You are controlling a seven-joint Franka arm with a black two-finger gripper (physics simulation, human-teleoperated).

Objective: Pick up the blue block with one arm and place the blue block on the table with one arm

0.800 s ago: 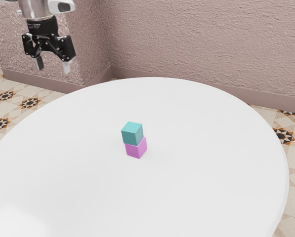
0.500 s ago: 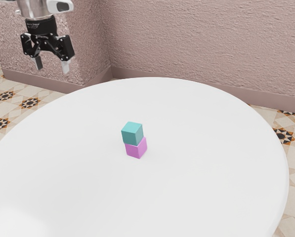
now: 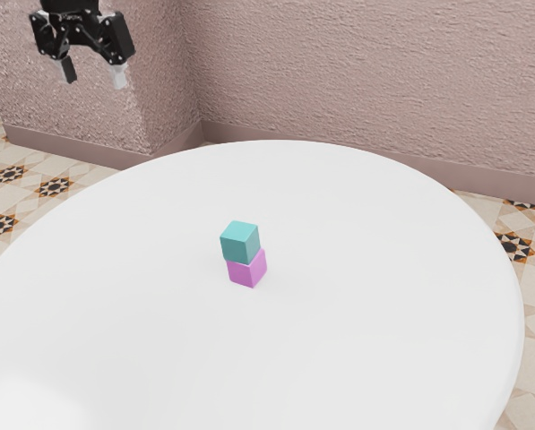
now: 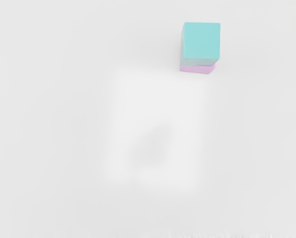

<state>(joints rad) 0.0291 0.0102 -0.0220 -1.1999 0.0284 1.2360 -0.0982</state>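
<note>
While blocks [image 3: 240, 244] stay stacked, gripper [image 3: 93, 79] higher

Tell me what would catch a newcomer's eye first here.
The teal-blue block stacked on the pink-purple block stands out first, a small spot of color near the middle of the round white table. Next comes the black gripper, open and raised at the exterior view's upper left.

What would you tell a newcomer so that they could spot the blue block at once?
Find the round white table. Near its middle stands a small two-block stack. The blue block is the teal-tinted upper one, resting on the pink-purple block.
</note>
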